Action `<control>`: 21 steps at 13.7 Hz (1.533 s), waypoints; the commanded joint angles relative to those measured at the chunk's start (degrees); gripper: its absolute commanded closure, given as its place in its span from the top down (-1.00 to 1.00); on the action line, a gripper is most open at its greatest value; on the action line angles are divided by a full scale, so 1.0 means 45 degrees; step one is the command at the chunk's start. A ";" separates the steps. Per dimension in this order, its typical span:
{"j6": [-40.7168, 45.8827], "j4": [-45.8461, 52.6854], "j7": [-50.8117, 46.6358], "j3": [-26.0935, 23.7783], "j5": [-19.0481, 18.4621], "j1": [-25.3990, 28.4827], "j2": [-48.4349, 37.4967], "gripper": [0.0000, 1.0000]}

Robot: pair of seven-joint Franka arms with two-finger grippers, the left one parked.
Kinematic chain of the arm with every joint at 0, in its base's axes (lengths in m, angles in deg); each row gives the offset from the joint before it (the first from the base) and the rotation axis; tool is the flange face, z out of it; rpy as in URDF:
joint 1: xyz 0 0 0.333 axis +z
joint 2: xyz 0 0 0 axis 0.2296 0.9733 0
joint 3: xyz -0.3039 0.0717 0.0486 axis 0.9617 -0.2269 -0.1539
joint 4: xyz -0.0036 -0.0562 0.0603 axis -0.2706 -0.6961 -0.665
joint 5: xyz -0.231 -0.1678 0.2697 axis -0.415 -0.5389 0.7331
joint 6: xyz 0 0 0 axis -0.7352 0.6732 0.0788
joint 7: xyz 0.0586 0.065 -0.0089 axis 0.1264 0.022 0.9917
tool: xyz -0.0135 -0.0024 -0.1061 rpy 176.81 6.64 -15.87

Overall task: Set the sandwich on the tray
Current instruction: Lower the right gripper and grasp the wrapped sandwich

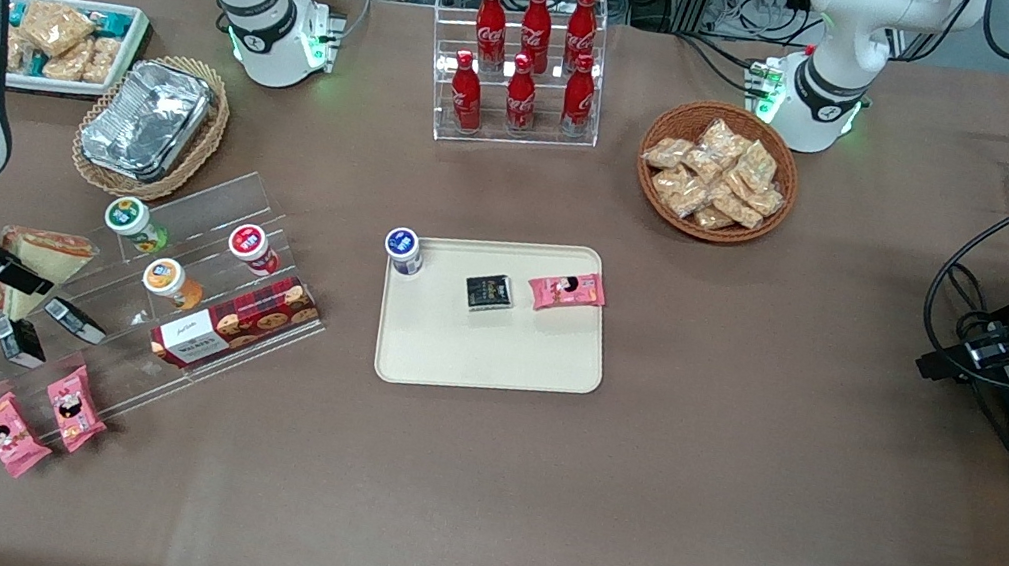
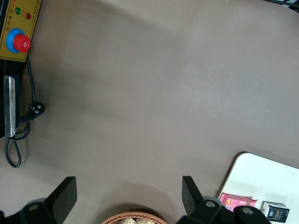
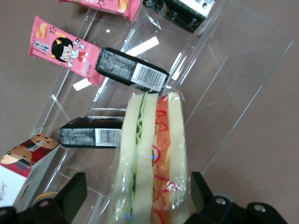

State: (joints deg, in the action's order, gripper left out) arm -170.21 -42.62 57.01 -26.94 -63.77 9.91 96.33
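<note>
Sandwich [image 3: 152, 163] between open gripper [image 3: 135, 193] fingers, lower end cut off.

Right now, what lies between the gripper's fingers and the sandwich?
Nothing: in the right wrist view the gripper straddles the sandwich on the clear stand, open, with bare gaps beside each finger.

Sandwich [image 3: 149, 163] cut off at wrist-view edge, its wedge partly hidden by gripper [image 1: 36, 290] in front view, finger contact not discernible, tray [image 2: 261, 177] corner only in left wrist view
</note>
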 commanded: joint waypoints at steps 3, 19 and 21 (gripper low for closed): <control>-0.0081 -0.0312 0.1072 -0.0014 0.0301 -0.0326 -0.0210 -0.58; 0.5891 0.4568 0.0963 -0.0267 0.0359 0.0062 -0.0425 -1.00; 0.6558 0.4902 -0.0829 -0.0385 0.0340 0.0725 -0.0561 -1.00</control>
State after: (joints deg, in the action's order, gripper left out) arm -144.26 -23.37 59.18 -28.35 -63.30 10.78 93.53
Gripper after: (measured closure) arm 0.793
